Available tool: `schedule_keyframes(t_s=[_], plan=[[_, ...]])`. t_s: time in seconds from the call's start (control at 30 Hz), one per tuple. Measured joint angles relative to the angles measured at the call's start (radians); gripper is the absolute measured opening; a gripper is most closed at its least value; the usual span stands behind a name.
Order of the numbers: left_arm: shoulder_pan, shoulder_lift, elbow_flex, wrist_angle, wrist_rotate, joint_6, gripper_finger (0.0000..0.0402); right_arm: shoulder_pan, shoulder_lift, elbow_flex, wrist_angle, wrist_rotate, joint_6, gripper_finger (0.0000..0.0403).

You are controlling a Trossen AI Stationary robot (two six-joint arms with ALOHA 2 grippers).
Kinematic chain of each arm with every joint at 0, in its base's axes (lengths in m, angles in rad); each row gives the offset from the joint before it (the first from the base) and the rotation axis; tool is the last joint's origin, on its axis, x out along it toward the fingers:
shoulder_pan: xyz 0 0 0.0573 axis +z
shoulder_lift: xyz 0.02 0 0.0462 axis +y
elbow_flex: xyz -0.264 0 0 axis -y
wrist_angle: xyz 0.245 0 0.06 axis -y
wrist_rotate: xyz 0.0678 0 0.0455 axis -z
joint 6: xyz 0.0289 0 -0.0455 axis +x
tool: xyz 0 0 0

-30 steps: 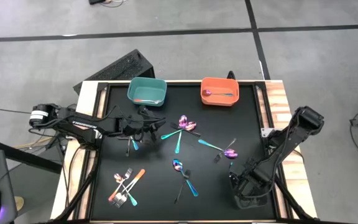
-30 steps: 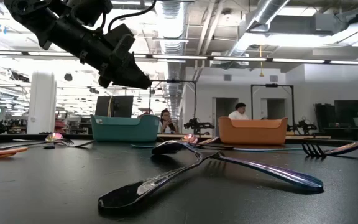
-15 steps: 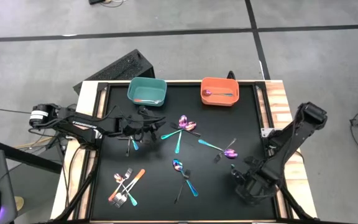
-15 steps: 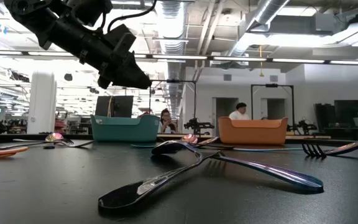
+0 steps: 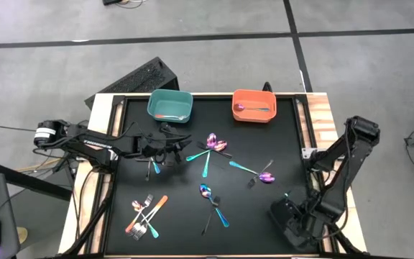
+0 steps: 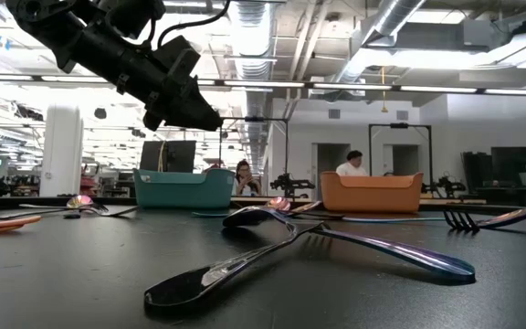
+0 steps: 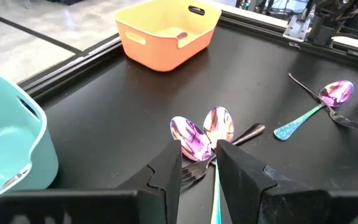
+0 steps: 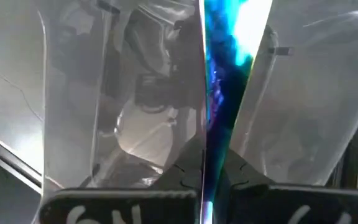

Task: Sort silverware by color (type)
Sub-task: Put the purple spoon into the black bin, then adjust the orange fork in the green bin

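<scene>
Right pincer [image 8: 213, 171] is clamped on a teal-handled utensil [image 8: 219, 93] at the bench's [image 5: 121, 216] near right corner. Left pincer [image 7: 199, 165] hovers, fingers slightly parted and empty, over the central spoons [image 7: 204, 132]. Risk: the thin handle may slip or pivot during carry, missing the teal bin [image 5: 170, 106].

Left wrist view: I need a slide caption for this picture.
Left gripper hovers over two purple-bowled spoons on the black table, orange bin beyond.
</scene>
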Motion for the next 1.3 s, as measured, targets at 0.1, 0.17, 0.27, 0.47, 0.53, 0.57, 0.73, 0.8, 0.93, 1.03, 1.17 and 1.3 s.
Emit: schedule_keyframes(t_s=[0.1,0.17,0.27,0.47,0.53,0.57,0.73,0.8,0.93,1.03,1.17,1.3], plan=[[0.000,0.000,0.000,0.000,-0.003,0.000,0.0088,0.001,0.020,0.000,0.000,0.001,-0.025,0.0044],[0.000,0.000,0.000,0.000,-0.003,0.000,0.0088,0.001,0.026,0.000,0.004,0.004,-0.063,0.0058],[0.000,0.000,0.000,0.000,-0.004,0.000,0.0088,0.001,0.027,0.000,0.002,0.013,-0.124,0.0075],[0.000,0.000,0.000,0.000,-0.005,0.000,0.0088,-0.008,0.027,0.000,-0.023,0.038,-0.182,0.0098],[0.000,0.000,0.000,0.000,-0.006,0.000,0.0088,-0.014,0.027,0.000,-0.046,0.079,-0.182,0.0101],[0.000,0.000,0.000,0.000,-0.006,0.000,0.0088,-0.019,0.027,0.000,-0.056,0.105,-0.181,0.0102],[0.000,0.000,0.000,0.000,-0.005,0.000,0.0088,-0.057,0.024,0.004,-0.045,0.177,-0.234,0.0102],[0.000,0.000,0.000,0.000,-0.005,0.000,0.0088,-0.071,0.024,0.019,-0.041,0.193,-0.281,0.0102],[0.000,0.000,0.000,0.000,0.002,-0.003,0.0088,-0.101,0.024,0.060,-0.041,0.201,-0.400,0.0101],[0.000,0.000,0.000,0.000,0.002,-0.004,0.0088,-0.122,0.024,0.097,-0.026,0.259,-0.516,0.0101],[0.000,0.000,0.000,0.000,0.001,-0.004,0.0088,-0.175,0.024,0.113,0.099,0.341,-0.752,0.0101],[-0.003,0.000,0.000,-0.001,0.007,-0.004,0.0088,-0.254,0.025,0.113,0.218,0.286,-0.912,0.0101]])
